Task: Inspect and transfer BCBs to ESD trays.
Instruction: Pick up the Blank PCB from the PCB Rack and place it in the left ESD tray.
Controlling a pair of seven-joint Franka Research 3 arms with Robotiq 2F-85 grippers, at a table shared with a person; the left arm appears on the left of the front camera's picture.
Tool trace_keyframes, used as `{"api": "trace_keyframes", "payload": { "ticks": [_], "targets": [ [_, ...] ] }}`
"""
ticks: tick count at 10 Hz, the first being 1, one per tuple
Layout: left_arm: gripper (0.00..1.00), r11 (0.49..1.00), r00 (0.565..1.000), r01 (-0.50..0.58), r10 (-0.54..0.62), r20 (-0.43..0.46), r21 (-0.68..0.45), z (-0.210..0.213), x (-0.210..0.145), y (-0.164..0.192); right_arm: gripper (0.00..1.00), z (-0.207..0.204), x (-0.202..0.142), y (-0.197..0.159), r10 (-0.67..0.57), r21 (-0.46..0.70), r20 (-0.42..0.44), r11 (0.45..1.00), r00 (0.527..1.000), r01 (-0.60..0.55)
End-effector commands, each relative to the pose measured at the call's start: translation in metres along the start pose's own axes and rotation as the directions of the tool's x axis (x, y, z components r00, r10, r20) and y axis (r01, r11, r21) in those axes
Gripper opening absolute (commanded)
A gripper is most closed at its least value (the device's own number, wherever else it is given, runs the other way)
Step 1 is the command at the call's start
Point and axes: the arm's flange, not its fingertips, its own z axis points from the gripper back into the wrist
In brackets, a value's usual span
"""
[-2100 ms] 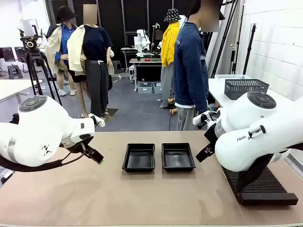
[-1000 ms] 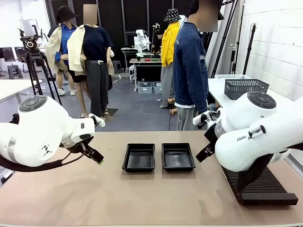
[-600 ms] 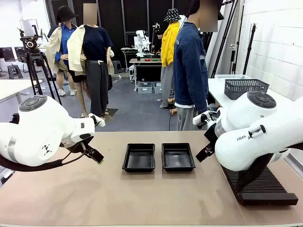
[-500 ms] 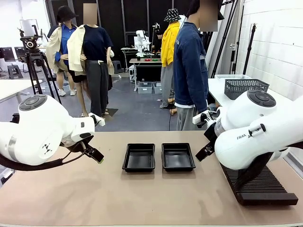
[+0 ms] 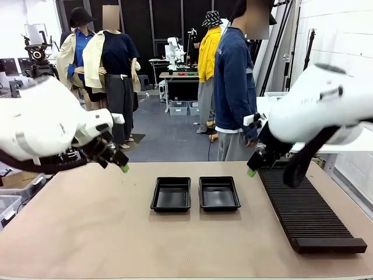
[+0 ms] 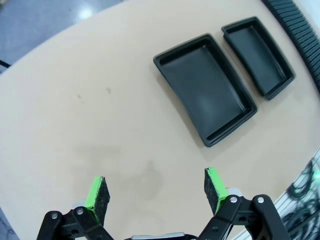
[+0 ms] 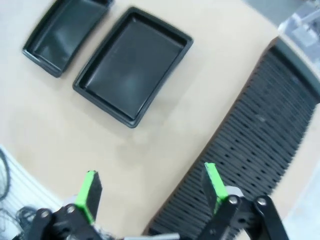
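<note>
While left pincer (image 6: 155, 192) and right pincer (image 7: 150, 192) hover wide, ESD trays (image 5: 170, 209) at 12 o'clock sit empty; next, presumably: lift both arms further.

The bench (image 5: 87, 233) has a plain, light tan top, wide and flat, and in the left wrist view some faint darker stains show on it. Near the middle of the bench one ESD tray (image 5: 171, 193) lies flat, and a second ESD tray (image 5: 219, 193) lies just beside it on the right, with a narrow strip of bench between them. Both are glossy black, shallow and rectangular, with raised rims and their long sides parallel. On the right side of the bench a long black ribbed rack (image 5: 303, 210) lies flat, apart from the second ESD tray. It runs from near the front edge toward the far edge.
</note>
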Motion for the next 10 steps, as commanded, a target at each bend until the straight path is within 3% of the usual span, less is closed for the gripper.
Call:
{"api": "trace_keyframes", "payload": {
  "ticks": [1, 3, 6, 7, 10],
  "targets": [
    [1.0, 0.995, 0.997, -0.073, 0.073, 0.0, -0.073, 0.023, 0.017, 0.043, 1.0, 0.018, 0.01, -0.03, -0.035, 0.144, -0.007, 0.989, 0.999, 0.036],
    [1.0, 0.978, 0.993, -0.112, 0.118, 0.025, -0.174, 0.047, 0.015, 0.085, 1.0, 0.029, -0.001, -0.057, -0.105, 0.274, 0.0, 0.956, 0.994, 0.101],
    [1.0, 0.926, 0.981, -0.143, 0.181, 0.076, -0.35, 0.079, -0.008, 0.134, 1.0, 0.049, -0.05, -0.101, -0.168, 0.454, 0.112, 0.885, 0.979, 0.1],
    [1.0, 0.874, 0.964, -0.174, 0.244, 0.101, -0.454, 0.092, -0.018, 0.155, 1.0, 0.053, -0.077, -0.126, -0.213, 0.549, 0.135, 0.829, 0.968, 0.105],
    [1.0, 0.756, 0.888, -0.325, 0.451, 0.093, -0.568, 0.112, -0.051, 0.213, 1.0, 0.059, -0.14, -0.175, -0.317, 0.693, 0.261, 0.719, 0.912, 0.051]
  ]
}}
